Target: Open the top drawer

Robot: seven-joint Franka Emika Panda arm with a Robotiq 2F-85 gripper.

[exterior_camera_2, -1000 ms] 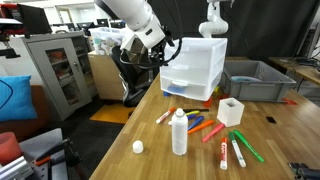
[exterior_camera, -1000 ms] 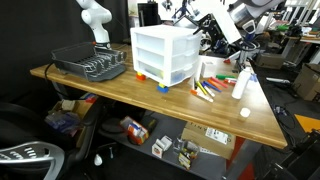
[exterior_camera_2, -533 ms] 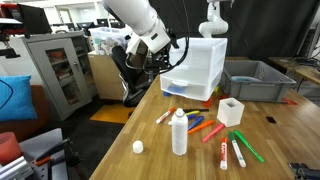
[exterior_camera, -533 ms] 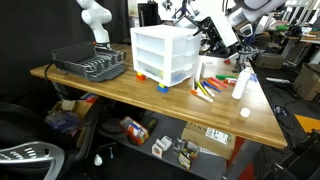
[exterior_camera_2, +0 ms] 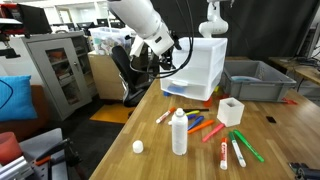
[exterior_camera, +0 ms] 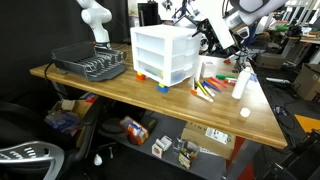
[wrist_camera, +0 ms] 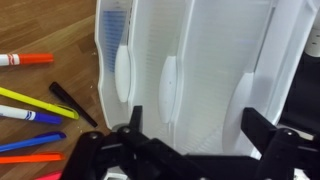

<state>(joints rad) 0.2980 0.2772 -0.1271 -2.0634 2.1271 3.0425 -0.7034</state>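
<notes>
Plainly the opening itself has not begun: the top drawer (exterior_camera: 161,36) sits flush in its white unit (exterior_camera: 165,58), which stands by the far edge of the table (exterior_camera: 115,95). The tool (wrist_camera: 192,115) is released, its fingers (wrist_camera: 133,122) spread wide just in front of the drawer fronts and gripping nothing. What is left, as I judge it, is to reach the uppermost of the handles (wrist_camera: 170,85), catch it and pull. Only the wrist view shows the spread fingers, and it best shows the curved handles. In both exterior views the tool is too small to read, though they show the whole unit and its place.
</notes>
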